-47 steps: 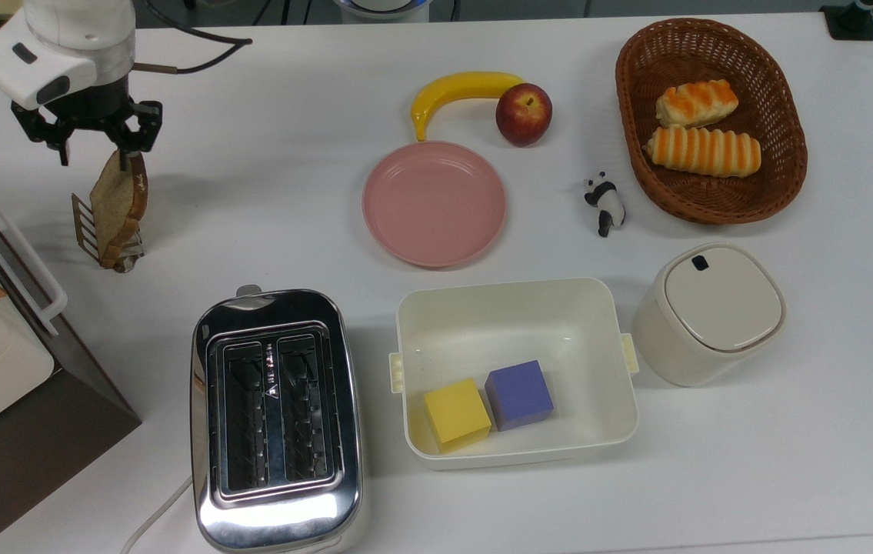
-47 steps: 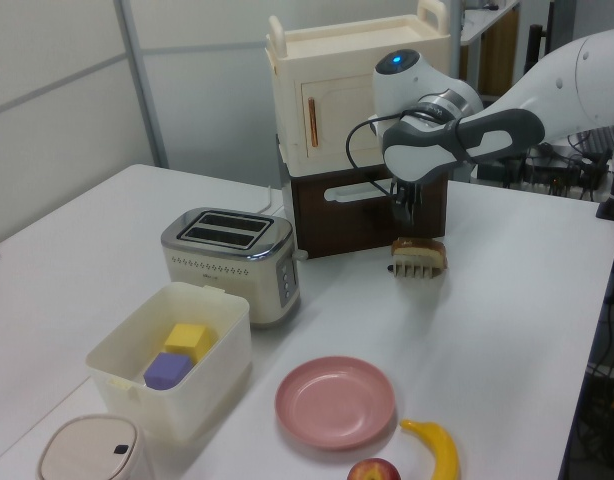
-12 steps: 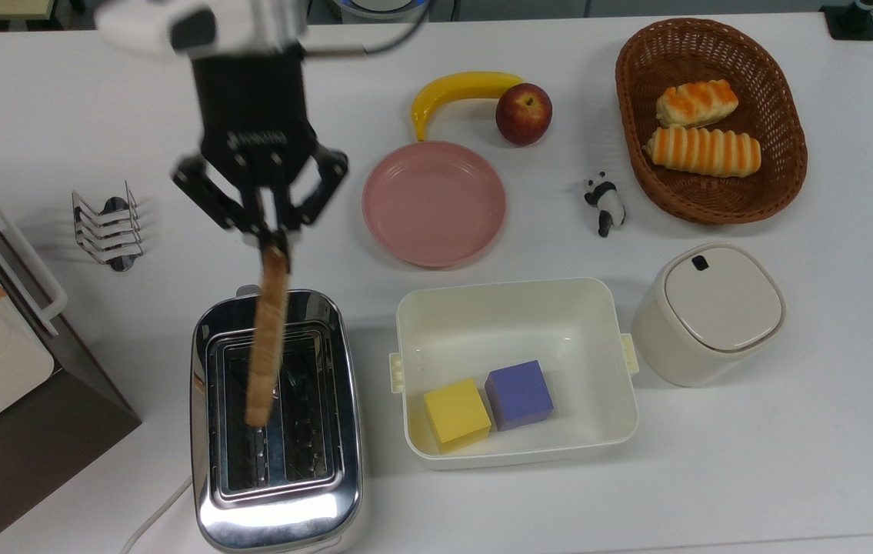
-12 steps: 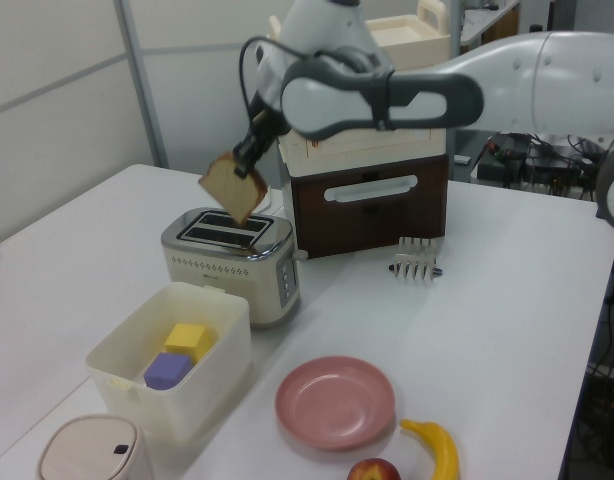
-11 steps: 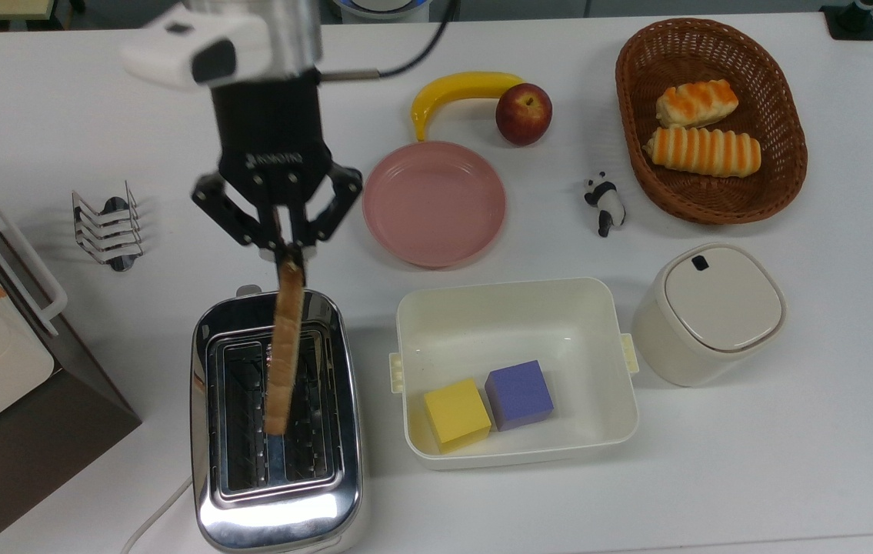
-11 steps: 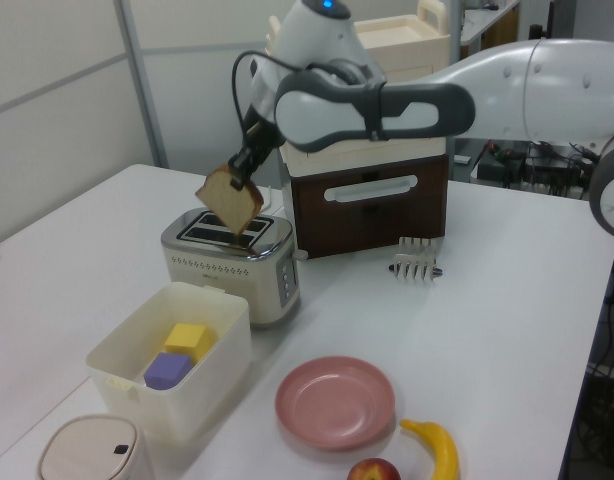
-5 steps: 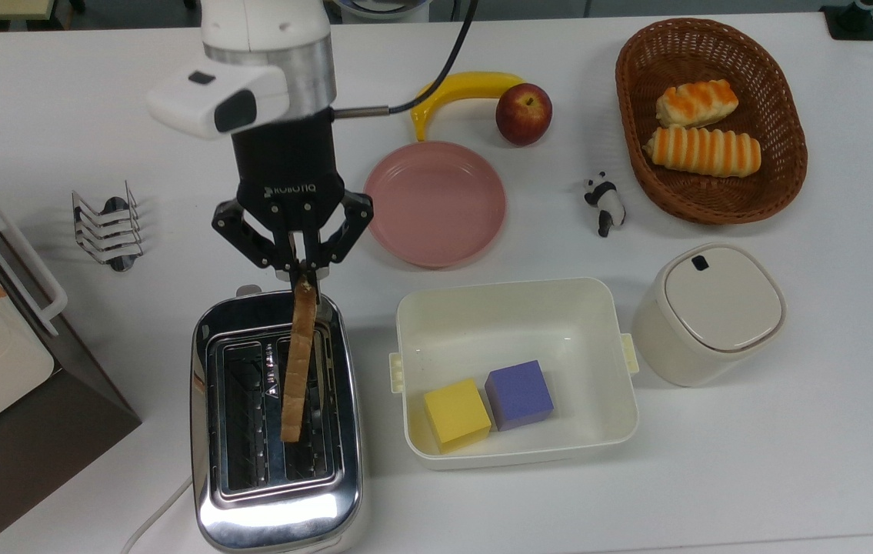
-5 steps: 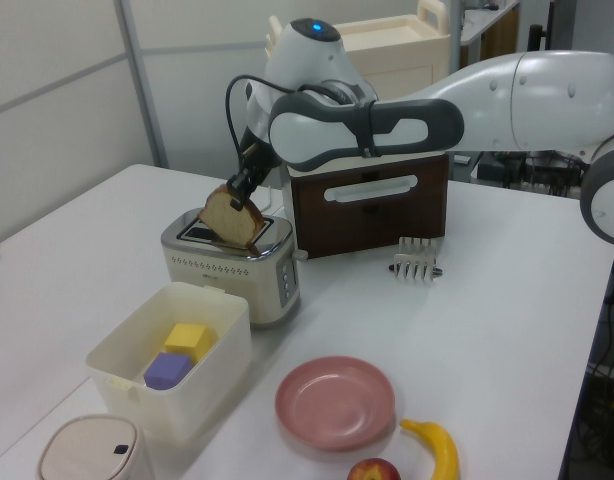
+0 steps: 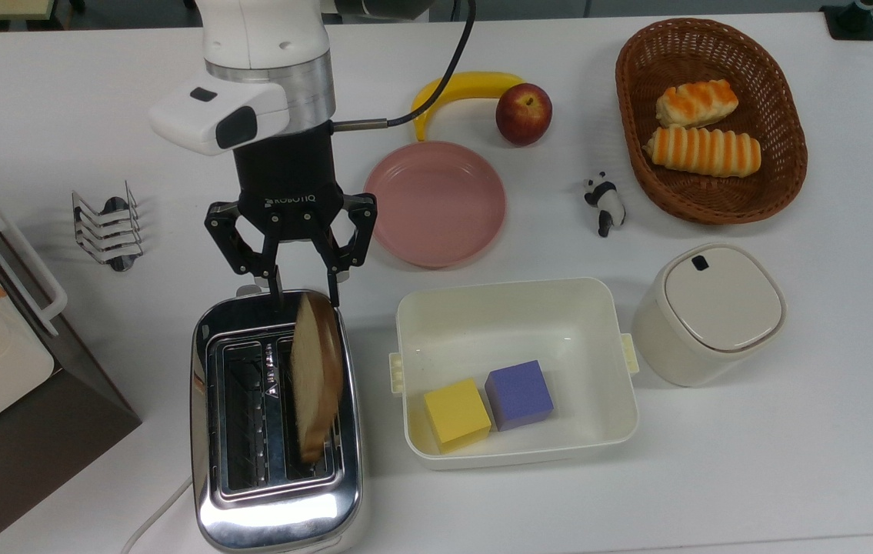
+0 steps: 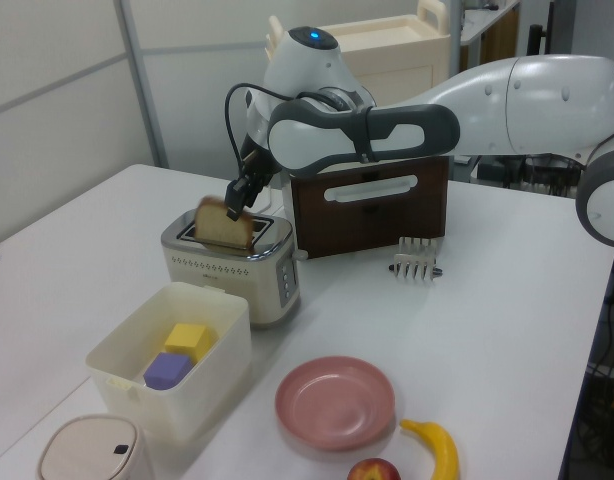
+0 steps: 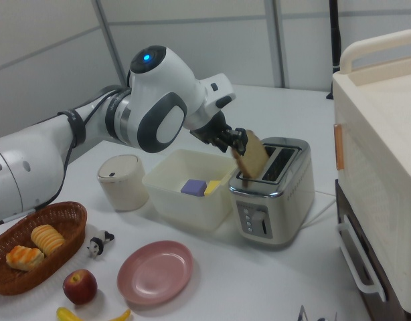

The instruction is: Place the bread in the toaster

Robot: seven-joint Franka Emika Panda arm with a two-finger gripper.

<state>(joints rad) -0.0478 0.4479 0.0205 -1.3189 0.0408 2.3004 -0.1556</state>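
Leaning in toaster slot: bread | jaws spread, empty, just above its top edge

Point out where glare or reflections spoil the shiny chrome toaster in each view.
Top view: the shiny chrome two-slot toaster has a bright white highlight blown out along its near end, and its rim mirrors the slots. Left view: its chrome top edge looks mostly even, with the brown bread slice tilted in a slot. Right view: the toaster's front face shows soft pale reflections, no hard glare.
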